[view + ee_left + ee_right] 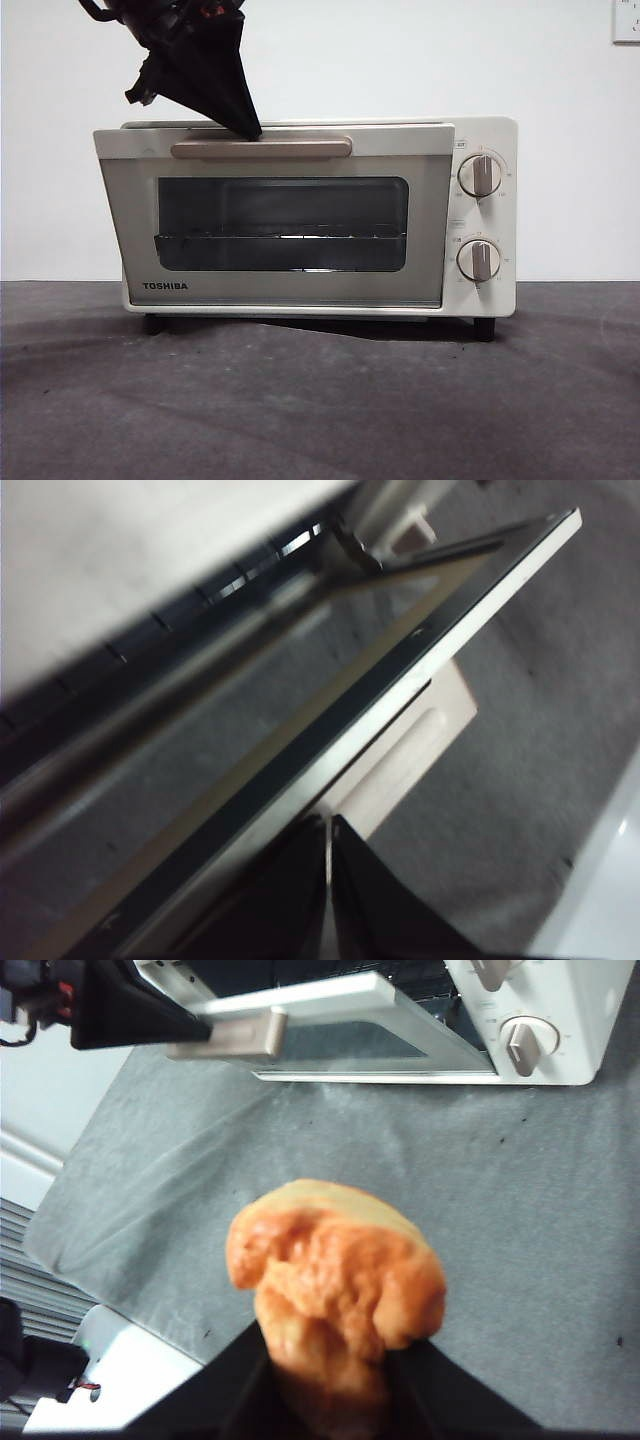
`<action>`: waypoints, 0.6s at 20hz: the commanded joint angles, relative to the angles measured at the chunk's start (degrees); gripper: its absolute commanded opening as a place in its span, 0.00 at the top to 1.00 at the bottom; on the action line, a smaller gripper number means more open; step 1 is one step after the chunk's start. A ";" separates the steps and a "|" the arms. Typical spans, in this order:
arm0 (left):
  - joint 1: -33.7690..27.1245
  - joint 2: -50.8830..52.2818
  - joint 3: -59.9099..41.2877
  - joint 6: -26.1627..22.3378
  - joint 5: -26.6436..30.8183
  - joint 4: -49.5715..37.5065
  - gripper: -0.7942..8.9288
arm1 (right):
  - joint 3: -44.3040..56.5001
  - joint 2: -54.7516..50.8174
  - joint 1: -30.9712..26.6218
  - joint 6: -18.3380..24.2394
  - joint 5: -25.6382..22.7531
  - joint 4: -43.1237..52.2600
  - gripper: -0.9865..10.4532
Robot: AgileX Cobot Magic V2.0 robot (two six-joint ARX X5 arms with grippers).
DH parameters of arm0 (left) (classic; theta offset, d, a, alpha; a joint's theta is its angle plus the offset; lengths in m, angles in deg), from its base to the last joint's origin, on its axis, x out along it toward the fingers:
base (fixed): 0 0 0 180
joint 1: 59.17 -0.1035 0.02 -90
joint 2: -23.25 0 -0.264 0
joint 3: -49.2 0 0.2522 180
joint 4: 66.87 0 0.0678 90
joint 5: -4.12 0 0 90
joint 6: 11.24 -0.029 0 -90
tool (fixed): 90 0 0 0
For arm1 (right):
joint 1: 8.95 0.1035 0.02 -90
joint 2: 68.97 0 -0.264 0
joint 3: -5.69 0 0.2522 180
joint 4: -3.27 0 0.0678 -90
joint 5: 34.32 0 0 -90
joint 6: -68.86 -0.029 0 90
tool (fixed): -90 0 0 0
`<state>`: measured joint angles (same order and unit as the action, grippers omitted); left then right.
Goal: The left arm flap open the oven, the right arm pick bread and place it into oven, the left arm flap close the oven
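On the grey table, the left gripper, clenched, levers the toaster oven door by its handle. The right gripper grasps the bread aloft; it should wait until the door drops flat.

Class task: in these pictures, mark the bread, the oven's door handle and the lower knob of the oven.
bread (335, 1285), right wrist view, on its orange ridged top, between the right arm's jaws.
door handle (262, 149), front view, on the middle of the beige bar.
lower knob (479, 260), front view, on its beige grip.
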<state>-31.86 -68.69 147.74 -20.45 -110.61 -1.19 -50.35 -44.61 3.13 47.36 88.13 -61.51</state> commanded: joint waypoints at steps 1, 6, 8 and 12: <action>0.74 -1.77 -0.85 -1.01 2.49 -0.20 0.90 | -0.92 0.11 0.28 -0.42 0.66 0.35 0.83; 2.80 -0.24 -3.82 -1.01 4.94 -1.36 0.90 | -0.92 0.11 0.28 -0.37 0.85 0.07 0.83; 3.82 0.83 -6.73 -0.83 5.86 -3.19 0.90 | -0.92 0.11 0.28 -0.07 0.83 -0.07 0.83; 5.88 5.09 -17.42 2.23 6.78 -12.33 0.90 | -0.92 0.11 0.28 -0.07 0.81 -0.07 0.83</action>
<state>-25.52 -61.98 130.32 -19.43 -107.60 -10.61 -50.33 -44.63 3.13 47.38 88.69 -62.12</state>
